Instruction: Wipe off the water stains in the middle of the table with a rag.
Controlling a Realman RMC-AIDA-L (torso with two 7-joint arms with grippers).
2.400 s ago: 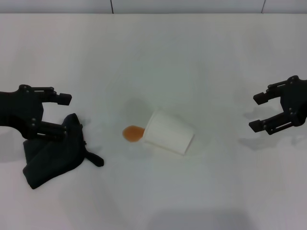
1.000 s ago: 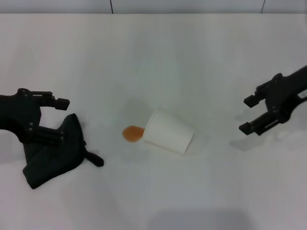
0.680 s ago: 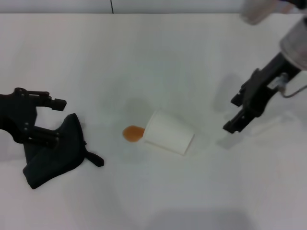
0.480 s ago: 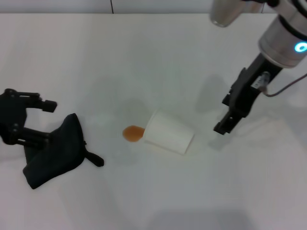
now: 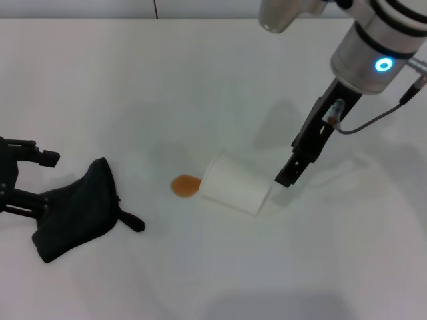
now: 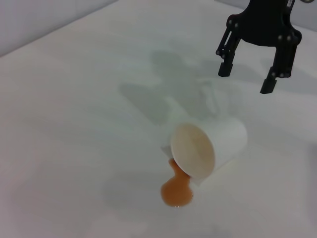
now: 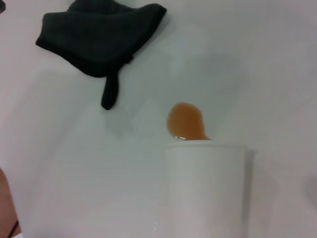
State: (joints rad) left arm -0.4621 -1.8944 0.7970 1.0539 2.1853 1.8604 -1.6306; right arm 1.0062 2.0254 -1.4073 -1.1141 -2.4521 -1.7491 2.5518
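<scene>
White table (image 5: 133, 80) w/ water stains (image 5: 185, 185); grey wall (image 5: 80, 8) behind.

right gripper (image 5: 292, 175) moved sideways, jaws apart

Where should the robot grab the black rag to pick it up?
Probably the bunched, raised hump of the rag, coming straight down from above. It lies slumped on the table, so its edges sit flat, and the thin tab is small. The left end effector is open right beside it; the right end effector is open by the tipped cup.
</scene>
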